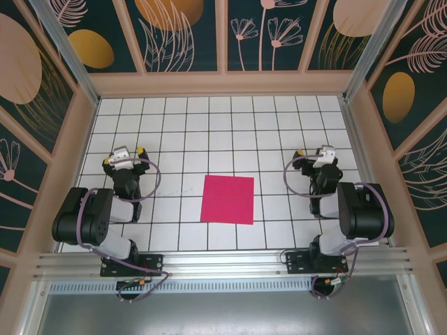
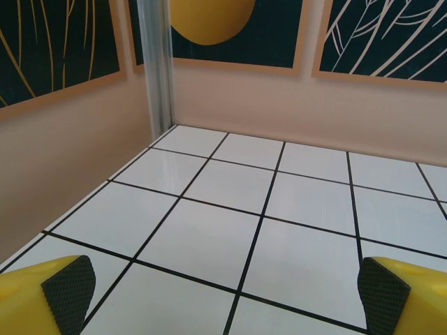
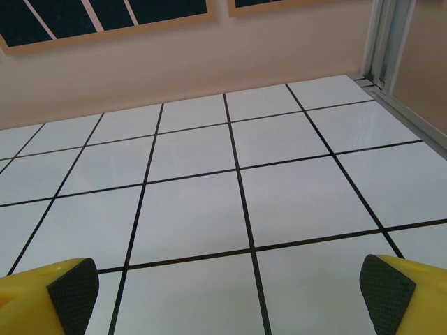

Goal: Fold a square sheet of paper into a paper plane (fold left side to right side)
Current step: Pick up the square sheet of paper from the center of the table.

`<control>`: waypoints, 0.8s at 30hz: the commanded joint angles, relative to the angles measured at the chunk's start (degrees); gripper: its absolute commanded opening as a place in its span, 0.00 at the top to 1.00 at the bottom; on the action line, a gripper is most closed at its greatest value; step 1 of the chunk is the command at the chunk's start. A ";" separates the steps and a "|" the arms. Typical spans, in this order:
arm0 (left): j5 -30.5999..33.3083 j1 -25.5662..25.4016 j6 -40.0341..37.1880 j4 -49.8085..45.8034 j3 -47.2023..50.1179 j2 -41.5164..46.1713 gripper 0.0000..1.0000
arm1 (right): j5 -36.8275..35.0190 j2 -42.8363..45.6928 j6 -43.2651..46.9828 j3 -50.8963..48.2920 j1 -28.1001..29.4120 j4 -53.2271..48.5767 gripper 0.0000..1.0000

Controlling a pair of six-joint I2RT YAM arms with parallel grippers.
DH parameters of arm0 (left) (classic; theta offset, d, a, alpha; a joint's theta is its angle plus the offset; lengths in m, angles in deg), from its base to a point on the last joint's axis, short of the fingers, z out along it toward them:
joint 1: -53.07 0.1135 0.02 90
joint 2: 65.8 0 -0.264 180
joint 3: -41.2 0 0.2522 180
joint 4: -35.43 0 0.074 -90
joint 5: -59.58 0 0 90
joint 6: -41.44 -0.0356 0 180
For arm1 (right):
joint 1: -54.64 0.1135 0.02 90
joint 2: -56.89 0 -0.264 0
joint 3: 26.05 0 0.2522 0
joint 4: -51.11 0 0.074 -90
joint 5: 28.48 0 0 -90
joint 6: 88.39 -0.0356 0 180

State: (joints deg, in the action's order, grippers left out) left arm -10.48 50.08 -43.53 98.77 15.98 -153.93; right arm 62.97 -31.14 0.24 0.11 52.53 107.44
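Yellow padded jaws are spread wide, empty, on the left gripper (image 1: pixel 126 155) and right gripper (image 1: pixel 316 155), each parked well to its side of the flat, unfolded square sheet of paper (image 1: pixel 228 199). It could be skidded or crumpled by a blunt pinch.

A robot lab test cell; a white table (image 1: pixel 209 118) ruled in a black grid, boxed in by peach walls (image 1: pixel 223 84) with plant-print panels (image 1: pixel 265 35); aluminium posts (image 1: pixel 64 49) at the corners; a left arm (image 1: pixel 91 216) and a right arm (image 1: pixel 360 206) bolted to a metal rail (image 1: pixel 223 264)
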 commanded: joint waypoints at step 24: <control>1.54 0.11 11.90 -33.21 -4.83 29.35 0.01 | -3.95 17.12 -7.47 9.37 0.00 -29.68 0.01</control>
State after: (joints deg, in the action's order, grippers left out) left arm -8.95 50.08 -39.11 81.48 15.78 -128.91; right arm 61.38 -18.76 -3.00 5.09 51.53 90.48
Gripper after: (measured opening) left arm 0.985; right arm 0.988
